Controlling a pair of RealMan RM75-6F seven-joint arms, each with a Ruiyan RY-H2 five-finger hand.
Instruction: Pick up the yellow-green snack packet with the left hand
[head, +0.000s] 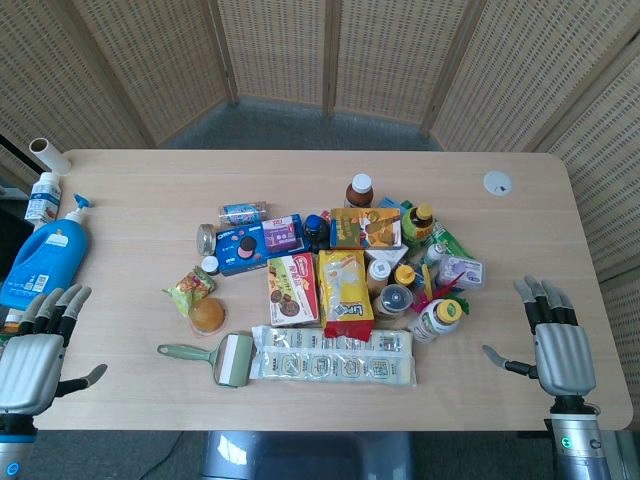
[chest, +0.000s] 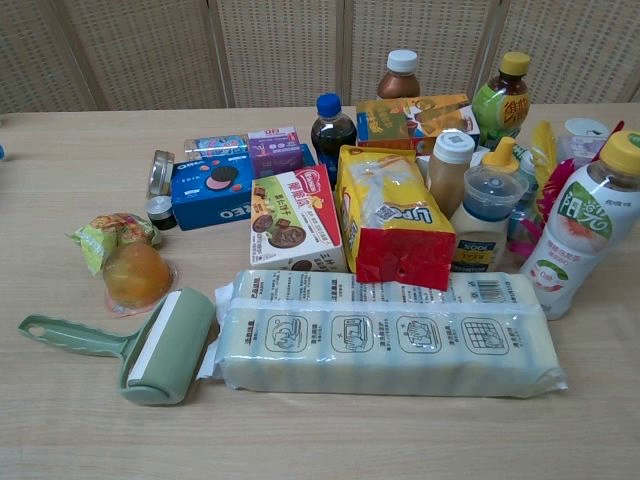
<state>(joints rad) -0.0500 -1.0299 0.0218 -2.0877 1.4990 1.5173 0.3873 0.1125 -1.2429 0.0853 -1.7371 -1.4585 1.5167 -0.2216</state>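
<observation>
The yellow-green snack packet (head: 189, 288) (chest: 110, 238) lies crumpled on the table at the left edge of the pile, touching an orange jelly cup (head: 207, 316) (chest: 136, 276) just in front of it. My left hand (head: 38, 349) hovers at the front left corner of the table, palm down with fingers spread, well to the left of the packet and holding nothing. At the front right, my right hand (head: 555, 337) is likewise open and empty. Neither hand shows in the chest view.
A green lint roller (head: 213, 357) and a long clear pack (head: 333, 356) lie in front of the pile. Boxes, bottles and a red-yellow bag (head: 345, 291) crowd the middle. A blue pump bottle (head: 45, 255) stands near the left hand.
</observation>
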